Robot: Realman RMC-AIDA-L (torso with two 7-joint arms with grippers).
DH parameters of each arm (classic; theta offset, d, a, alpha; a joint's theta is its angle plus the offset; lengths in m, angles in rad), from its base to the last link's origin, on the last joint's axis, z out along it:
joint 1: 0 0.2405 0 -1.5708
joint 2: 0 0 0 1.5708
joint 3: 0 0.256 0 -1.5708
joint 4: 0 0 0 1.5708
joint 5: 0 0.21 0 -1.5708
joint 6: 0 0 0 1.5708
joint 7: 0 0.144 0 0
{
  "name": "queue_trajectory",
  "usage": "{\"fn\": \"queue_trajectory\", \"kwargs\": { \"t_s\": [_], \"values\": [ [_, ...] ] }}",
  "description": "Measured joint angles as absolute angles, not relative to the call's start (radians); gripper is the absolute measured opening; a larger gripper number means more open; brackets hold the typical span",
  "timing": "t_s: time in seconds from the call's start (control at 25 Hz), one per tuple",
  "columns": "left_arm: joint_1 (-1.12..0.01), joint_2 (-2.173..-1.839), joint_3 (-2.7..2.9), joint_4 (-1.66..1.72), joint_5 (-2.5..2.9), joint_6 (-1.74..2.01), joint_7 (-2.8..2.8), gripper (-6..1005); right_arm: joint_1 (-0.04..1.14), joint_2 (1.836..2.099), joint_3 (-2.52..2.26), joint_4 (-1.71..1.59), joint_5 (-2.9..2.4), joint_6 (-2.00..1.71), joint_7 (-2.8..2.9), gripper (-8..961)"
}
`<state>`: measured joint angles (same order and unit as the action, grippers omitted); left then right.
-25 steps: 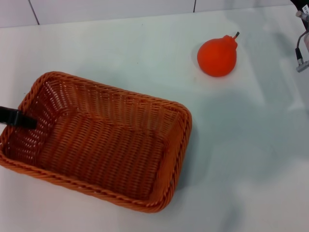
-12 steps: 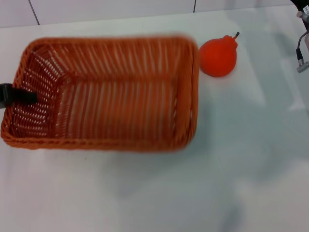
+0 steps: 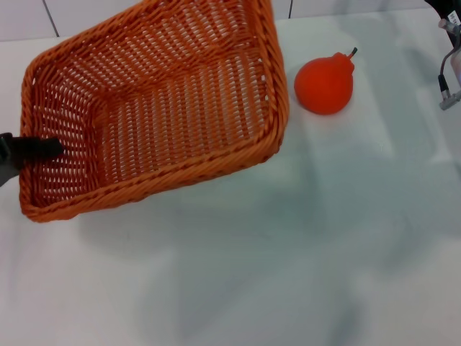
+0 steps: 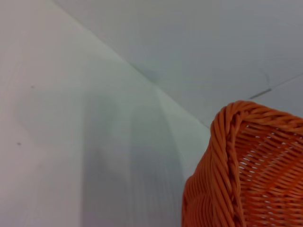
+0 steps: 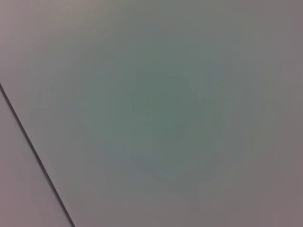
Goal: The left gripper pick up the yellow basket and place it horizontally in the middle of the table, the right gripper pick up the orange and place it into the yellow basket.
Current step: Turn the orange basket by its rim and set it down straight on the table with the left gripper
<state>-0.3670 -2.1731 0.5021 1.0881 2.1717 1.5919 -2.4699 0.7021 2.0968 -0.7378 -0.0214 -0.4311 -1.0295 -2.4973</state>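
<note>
One gripper, the left gripper (image 3: pixel 32 150), is clamping the yellow basket's (image 3: pixel 155 108) short wall and holding it tilted above the worktop (image 3: pixel 288 259), beside the orange (image 3: pixel 324 83), presumably for carrying it to the middle.

Evenly and softly lit from above, with no hard glare anywhere. Broad, diffuse grey shadow spread across the counter (image 3: pixel 302 238) below the yellow basket (image 3: pixel 155 108), edges feathered and faint. Small soft shadow tucked just under the orange (image 3: pixel 324 83). Weave rendered fairly crisply in the head view, slightly soft toward the far rim. Close and a little fuzzy in the left wrist view, with a dim vertical shadow band. Flat, murky grey-green in the right wrist view, nearly featureless.
</note>
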Motion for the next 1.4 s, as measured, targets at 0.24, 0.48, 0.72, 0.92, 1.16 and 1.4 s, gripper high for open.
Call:
{"fn": "queue_trajectory", "kwargs": {
  "t_s": [0.24, 0.48, 0.72, 0.92, 1.16, 1.4],
  "values": [
    [-0.356, -2.173, 0.536, 1.026, 2.165, 1.531, -2.459, 134, 0.704, 2.097, -0.738, -0.021, -0.431, -1.029, -2.497, 909],
    [-0.353, -2.170, 0.554, 1.007, 2.165, 1.506, -2.455, 135, 0.703, 2.096, -0.738, -0.021, -0.431, -1.025, -2.497, 909],
    [-0.346, -2.169, 0.553, 0.995, 2.167, 1.500, -2.466, 136, 0.708, 2.095, -0.738, -0.021, -0.431, -1.022, -2.497, 909],
    [-0.342, -2.165, 0.549, 0.981, 2.166, 1.503, -2.468, 211, 0.712, 2.094, -0.737, -0.022, -0.431, -1.022, -2.498, 909],
    [-0.342, -2.164, 0.549, 0.982, 2.164, 1.507, -2.466, 516, 0.713, 2.095, -0.745, -0.031, -0.436, -1.022, -2.500, 909],
    [-0.333, -2.163, 0.550, 0.975, 2.170, 1.533, -2.470, 555, 0.713, 2.094, -0.741, -0.033, -0.434, -1.001, -2.495, 910]
  ]
}}
